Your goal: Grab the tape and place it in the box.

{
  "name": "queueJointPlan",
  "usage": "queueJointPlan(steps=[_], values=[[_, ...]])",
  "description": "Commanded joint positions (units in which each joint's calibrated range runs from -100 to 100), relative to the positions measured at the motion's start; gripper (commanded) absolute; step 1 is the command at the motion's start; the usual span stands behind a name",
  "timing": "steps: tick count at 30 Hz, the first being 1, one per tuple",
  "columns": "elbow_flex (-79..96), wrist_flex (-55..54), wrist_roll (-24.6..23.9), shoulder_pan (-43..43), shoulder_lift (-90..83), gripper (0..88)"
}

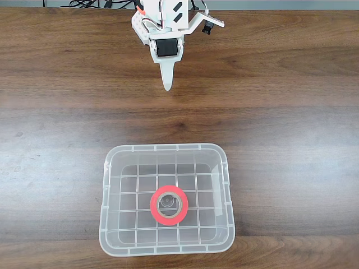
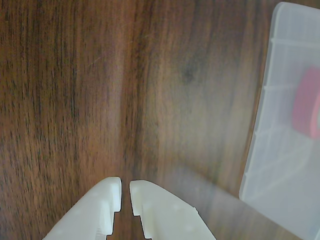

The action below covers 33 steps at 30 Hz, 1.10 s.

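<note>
The red tape (image 1: 168,205) lies flat on the grid floor of the clear box (image 1: 106,190), near the box's middle, its beige core facing up. In the wrist view the box (image 2: 280,150) fills the right edge and a blurred red part of the tape (image 2: 306,102) shows through its wall. My white gripper (image 1: 168,85) hangs at the far side of the table, well away from the box and pointing toward it. In the wrist view the gripper (image 2: 125,192) has its two fingertips almost together, with only a thin gap and nothing between them.
The dark wooden table (image 1: 280,112) lies bare between the gripper and the box. Black cables (image 1: 101,4) run along the far edge behind the arm. The box sits close to the table's near edge.
</note>
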Motion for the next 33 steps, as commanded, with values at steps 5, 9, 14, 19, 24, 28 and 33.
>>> queueJointPlan(steps=[5,9,14,19,24,28,33], values=[[0.1,-0.7,-0.5,1.4,-2.4,1.1],[0.2,-0.7,-2.1,1.7,-2.3,1.1],[0.2,-0.8,-1.8,1.7,-2.3,1.3],[0.2,-0.8,-1.8,1.7,-2.2,1.3],[0.2,-0.8,-1.8,1.7,-2.2,1.3],[0.2,-0.8,-1.8,1.7,-2.2,1.3],[0.2,-0.8,-1.8,1.7,-2.2,1.3]])
